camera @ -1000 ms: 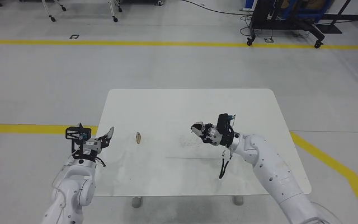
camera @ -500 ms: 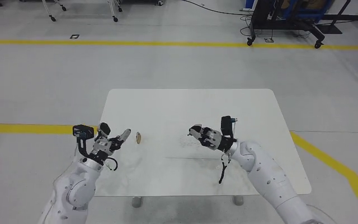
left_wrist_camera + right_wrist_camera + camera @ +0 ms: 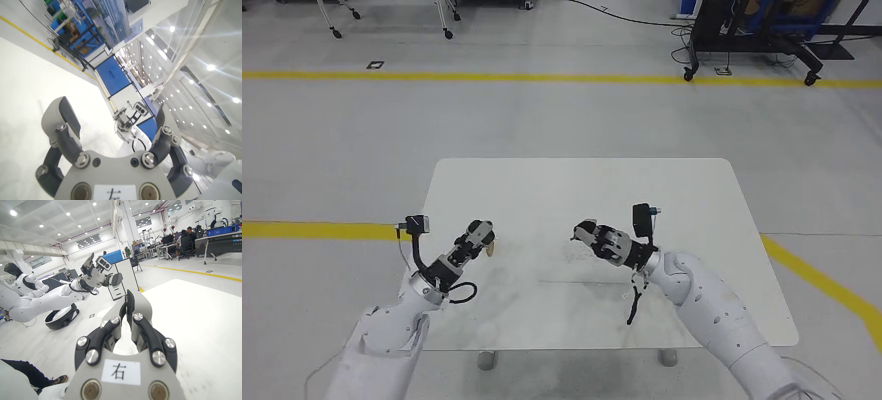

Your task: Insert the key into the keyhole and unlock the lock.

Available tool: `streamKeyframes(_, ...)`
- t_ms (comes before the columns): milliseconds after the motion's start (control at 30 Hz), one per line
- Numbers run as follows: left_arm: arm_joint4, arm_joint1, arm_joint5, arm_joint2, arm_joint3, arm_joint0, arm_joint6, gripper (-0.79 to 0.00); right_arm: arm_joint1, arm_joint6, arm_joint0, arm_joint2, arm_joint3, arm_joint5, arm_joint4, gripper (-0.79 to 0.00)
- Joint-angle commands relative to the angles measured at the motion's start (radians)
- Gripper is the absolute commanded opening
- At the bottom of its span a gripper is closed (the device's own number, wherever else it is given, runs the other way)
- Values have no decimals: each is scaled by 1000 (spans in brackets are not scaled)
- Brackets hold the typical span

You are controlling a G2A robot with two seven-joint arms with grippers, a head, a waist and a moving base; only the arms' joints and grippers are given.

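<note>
A small brass-coloured object (image 3: 492, 244), which may be the lock, lies on the white table (image 3: 642, 190) towards its left side. My left gripper (image 3: 483, 237) hovers right at it and partly covers it. That left gripper (image 3: 113, 113) is open, with nothing between its ribbed pads (image 3: 68, 113). My right gripper (image 3: 585, 232) sits near the table's middle, pointing left. In its own wrist view the right gripper (image 3: 128, 299) is shut, pads pressed together, and I see no key between them. The right wrist view also catches the left gripper (image 3: 103, 273) farther off, open.
A black cable (image 3: 635, 300) hangs from the right arm over the table's front part. The table's front edge (image 3: 572, 348) runs just below both arms. Yellow floor lines (image 3: 542, 78) and a dark cart (image 3: 752, 40) lie far behind.
My left arm has swung from beyond the table's left edge rightward to the brass object. My right gripper has drifted slightly left and stays shut.
</note>
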Motion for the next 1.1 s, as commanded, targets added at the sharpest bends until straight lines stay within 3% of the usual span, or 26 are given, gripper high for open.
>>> streamKeyframes(0,-153,-5,-30,43,56,-41,-29,0,-8,5,-10,-27,-9,-2,68,-785)
streamKeyframes(167,-38,-15,-153,145,190,-154,-114,0,-36,74,32,-109,47,-2,258,-785)
streamKeyframes(267,-20,-20,-218,188,246,-184,-134,-25,-53,107,56,-154,75,-2,355,-785)
streamKeyframes(367,8,-21,-268,209,272,-203,-150,-296,-68,136,79,-191,99,-2,426,-785)
streamKeyframes(500,23,-22,-290,216,279,-208,-130,-394,-86,152,111,-220,137,-2,447,-785)
streamKeyframes(1067,90,-13,-278,223,292,-221,-98,-523,-120,141,161,-256,204,-2,463,-785)
